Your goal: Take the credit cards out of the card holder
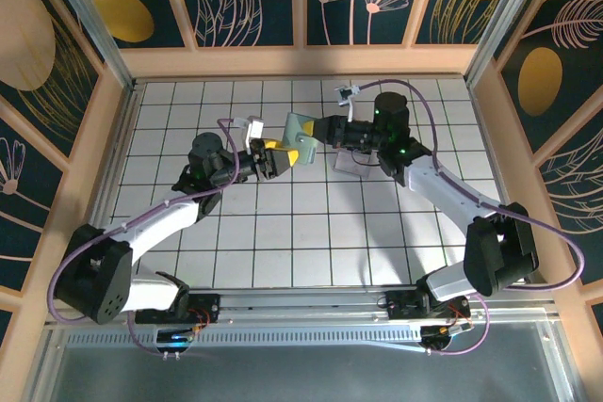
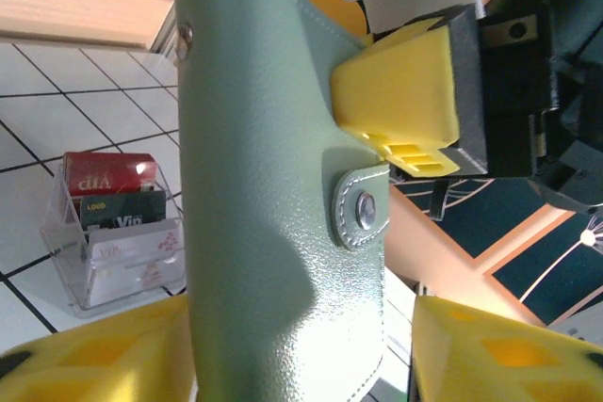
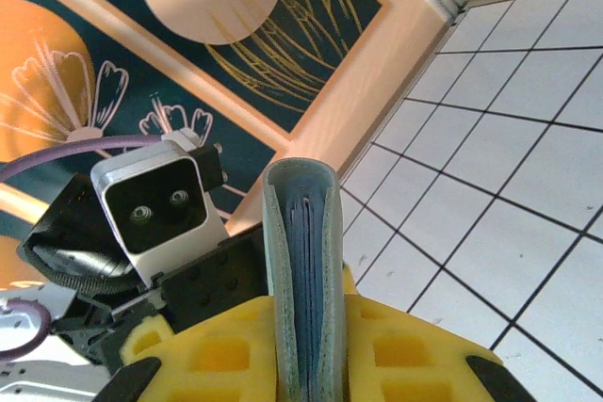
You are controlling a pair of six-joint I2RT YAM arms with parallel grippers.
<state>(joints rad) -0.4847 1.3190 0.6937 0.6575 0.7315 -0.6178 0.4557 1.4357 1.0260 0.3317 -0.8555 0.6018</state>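
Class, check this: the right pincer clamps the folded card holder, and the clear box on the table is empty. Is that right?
Not quite. The right pincer does clamp the folded card holder, but the clear box holds cards, a red one on top, as the left wrist view shows.

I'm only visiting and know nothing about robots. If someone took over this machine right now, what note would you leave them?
Right hand: shut on the card holder, holding it folded shut above the table.
Left hand: open, fingers either side of the holder's lower end.
Clear box on the table holds cards, a red card among them.
Done: holder lifted. Left: open it and pull the cards out; none visibly out of it yet.
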